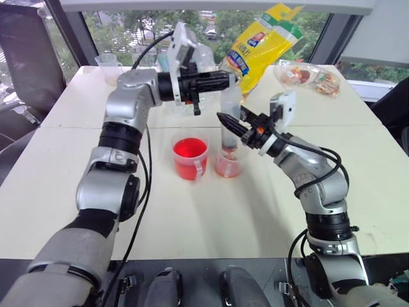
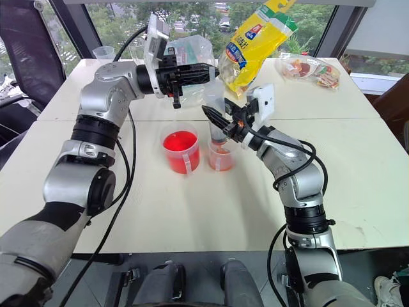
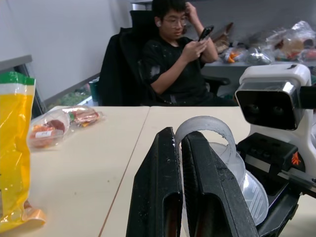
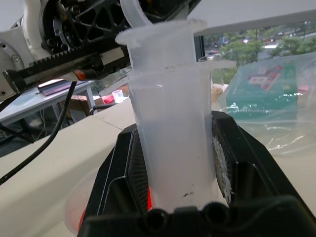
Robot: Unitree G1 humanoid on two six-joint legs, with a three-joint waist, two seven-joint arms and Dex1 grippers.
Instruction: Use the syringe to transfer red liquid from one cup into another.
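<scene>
The right pincer [image 2: 217,123] clamps the syringe [image 2: 218,118] barrel, holding it upright with its tip in the smaller cup [image 2: 220,157] on the bench [image 2: 358,166]. The left pincer [image 2: 214,74], fingers pressed together, grips the plunger top. The larger red cup [image 2: 181,151] stands just beside.

Red-liquid cups: 2 – larger vivid-red cup [image 1: 190,157] + smaller pale-pink cup [image 1: 228,164]
Syringes: 1 – syringe [image 1: 231,121]
Grippers: 2 – left gripper [image 1: 225,79], right gripper [image 1: 225,120]
Yellow snack bags: 1 – yellow bag [image 1: 263,43]
Clear food packs, far right of table [image 1: 192,211]: approx. 2 – food packs [image 1: 308,77]
Persons: 1 – person [image 3: 180,54], seated w/ phone
</scene>
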